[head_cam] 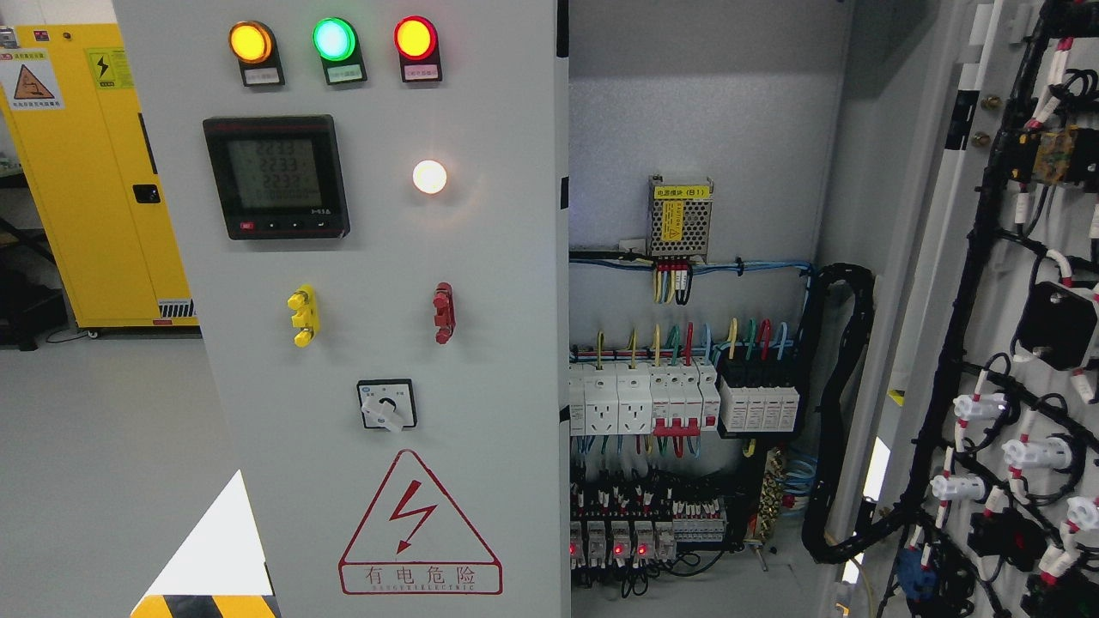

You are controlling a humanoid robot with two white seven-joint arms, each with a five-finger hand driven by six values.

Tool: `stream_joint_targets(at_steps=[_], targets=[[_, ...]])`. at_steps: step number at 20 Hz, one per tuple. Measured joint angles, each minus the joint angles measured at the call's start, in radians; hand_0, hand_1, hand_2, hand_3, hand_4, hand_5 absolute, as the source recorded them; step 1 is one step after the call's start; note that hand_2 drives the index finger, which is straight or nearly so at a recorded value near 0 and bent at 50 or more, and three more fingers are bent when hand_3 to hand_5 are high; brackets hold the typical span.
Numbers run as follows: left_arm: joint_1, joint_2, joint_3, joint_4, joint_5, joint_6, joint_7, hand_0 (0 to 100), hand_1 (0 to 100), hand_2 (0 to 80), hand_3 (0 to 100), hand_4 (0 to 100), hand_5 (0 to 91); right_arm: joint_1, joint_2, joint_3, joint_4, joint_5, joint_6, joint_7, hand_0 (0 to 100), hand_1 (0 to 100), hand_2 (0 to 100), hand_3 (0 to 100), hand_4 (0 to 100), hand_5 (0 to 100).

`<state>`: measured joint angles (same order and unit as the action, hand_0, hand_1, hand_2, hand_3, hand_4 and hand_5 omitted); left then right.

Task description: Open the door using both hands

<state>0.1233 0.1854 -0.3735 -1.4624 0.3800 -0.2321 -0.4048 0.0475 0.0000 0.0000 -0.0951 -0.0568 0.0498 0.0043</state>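
Judging by the wide-swung grey metal right door, you still face the closed grey left door — no hands in view, so their fingers cannot be told.

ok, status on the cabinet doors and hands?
Neither hand in view. Right door swung wide open, wiring side showing. Left door closed, indicator lamps lit. Cabinet interior exposed, nothing blocking it.
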Motion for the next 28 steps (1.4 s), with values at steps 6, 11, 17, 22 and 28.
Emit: stream_joint_targets(at_steps=[6, 11, 17, 22, 28], targets=[[0.022, -0.01, 0.029, 0.351, -0.056, -0.109, 0.0, 0, 0, 0.0, 0, 0, 0.0, -0.002, 0.0, 0.0, 0.0, 0.0, 0.0, 0.0, 20, 12, 0, 0, 0, 0], [-0.055, -0.04, 0.069, 0.729, -0.076, -0.064, -0.004, 0, 0, 0.0, 0, 0, 0.0, -0.003, 0.0, 0.0, 0.0, 0.0, 0.0, 0.0, 20, 12, 0, 0, 0, 0], [-0.1, -0.066, 0.101, 1.035, -0.086, 0.067, -0.01, 0, 0, 0.0, 0, 0, 0.0, -0.004, 0.0, 0.0, 0.0, 0.0, 0.0, 0.0, 20, 12, 0, 0, 0, 0], [-0.114, -0.079, 0.119, 1.192, -0.082, 0.195, 0.038, 0, 0, 0.0, 0, 0, 0.0, -0.001, 0.0, 0.0, -0.007, 0.0, -0.009, 0.0, 20, 12, 0, 0, 0, 0], [-0.12, -0.089, 0.132, 1.304, -0.08, 0.218, 0.146, 0, 0, 0.0, 0, 0, 0.0, 0.024, 0.0, 0.003, -0.055, 0.002, -0.033, 0.0, 20, 12, 0, 0, 0, 0]])
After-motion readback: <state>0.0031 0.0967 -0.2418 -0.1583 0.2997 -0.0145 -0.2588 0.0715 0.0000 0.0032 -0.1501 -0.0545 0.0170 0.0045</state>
